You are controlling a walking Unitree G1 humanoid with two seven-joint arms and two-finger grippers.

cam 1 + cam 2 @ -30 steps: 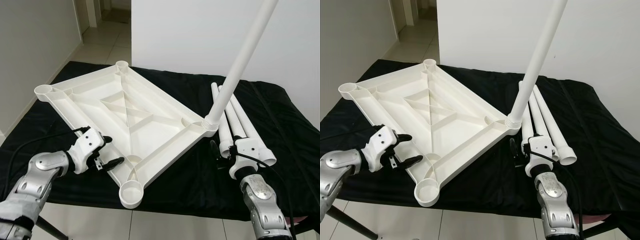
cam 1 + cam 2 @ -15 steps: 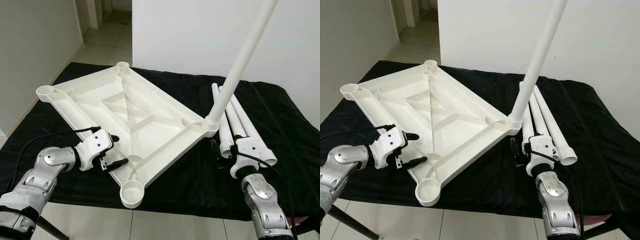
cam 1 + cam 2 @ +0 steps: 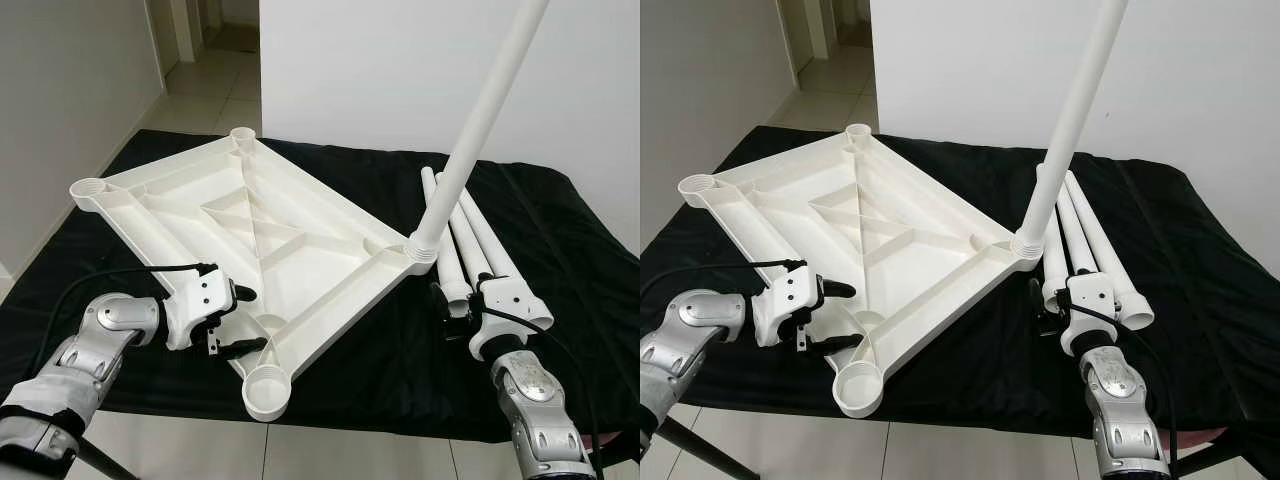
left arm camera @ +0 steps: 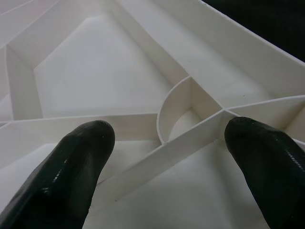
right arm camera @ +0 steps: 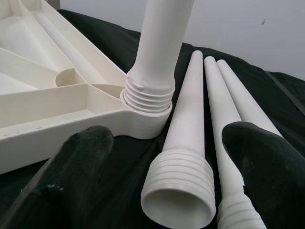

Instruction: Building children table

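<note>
A white plastic table top lies upside down on a black cloth, its ribs facing up. One white leg stands screwed into the right corner socket, leaning up and to the right. Three loose legs lie side by side just right of it. My left gripper is open at the top's near left edge, both fingers reaching in past the rim; over the ribs the fingers are wide apart. My right gripper is open at the threaded end of the nearest loose leg.
Empty round sockets sit at the near corner, the left corner and the far corner. The near socket overhangs the cloth's front edge. A white wall stands behind, and a tiled hallway opens at the far left.
My left gripper has moved a little further right at the table top's near left rim. The right gripper has barely shifted.
</note>
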